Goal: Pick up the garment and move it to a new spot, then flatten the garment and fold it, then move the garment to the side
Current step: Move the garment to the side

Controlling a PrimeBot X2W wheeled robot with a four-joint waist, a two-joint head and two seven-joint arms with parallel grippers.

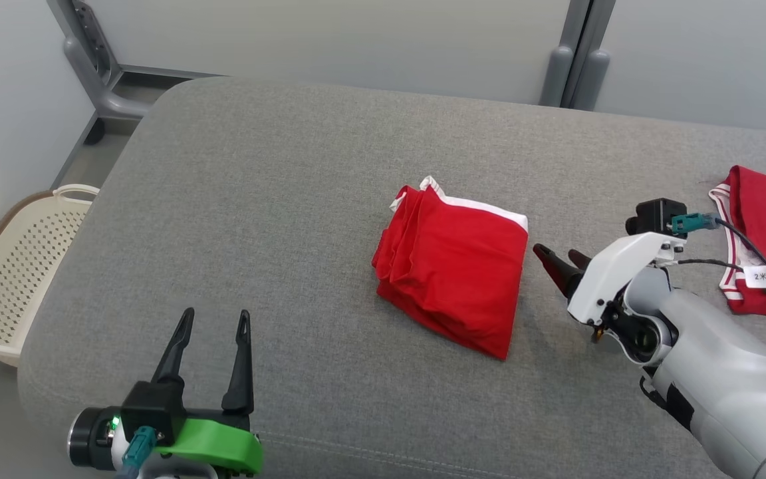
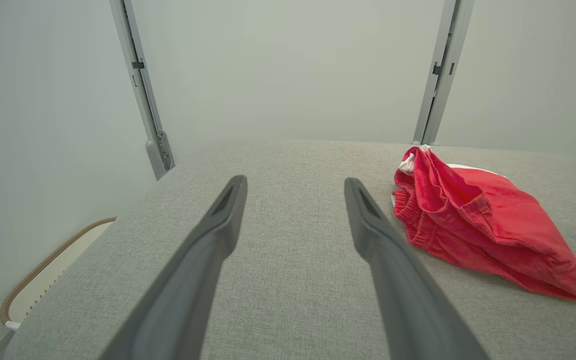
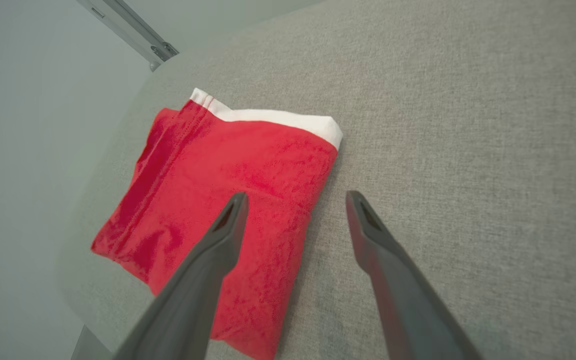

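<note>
- The red garment [image 1: 453, 266] lies as a loose, bunched bundle on the grey table [image 1: 276, 199], with a white band along its far edge. Flattening and folding do not look done, so I judge that they are still left before the move to the side.
- The right pincer [image 1: 558, 254] has its fingers spread wide and grips nothing.
- The garment sits just ahead of that pincer's tips. In the right wrist view, one finger is over the near edge of the cloth and the other over bare table. I cannot tell whether either finger touches.
- The left pincer [image 1: 217, 314] is also wide open and empty. The garment is ahead of it and off to its right, well apart.
- A second red garment [image 1: 765, 219] lies behind the right pincer's wrist, probably where the side pile is.
</note>
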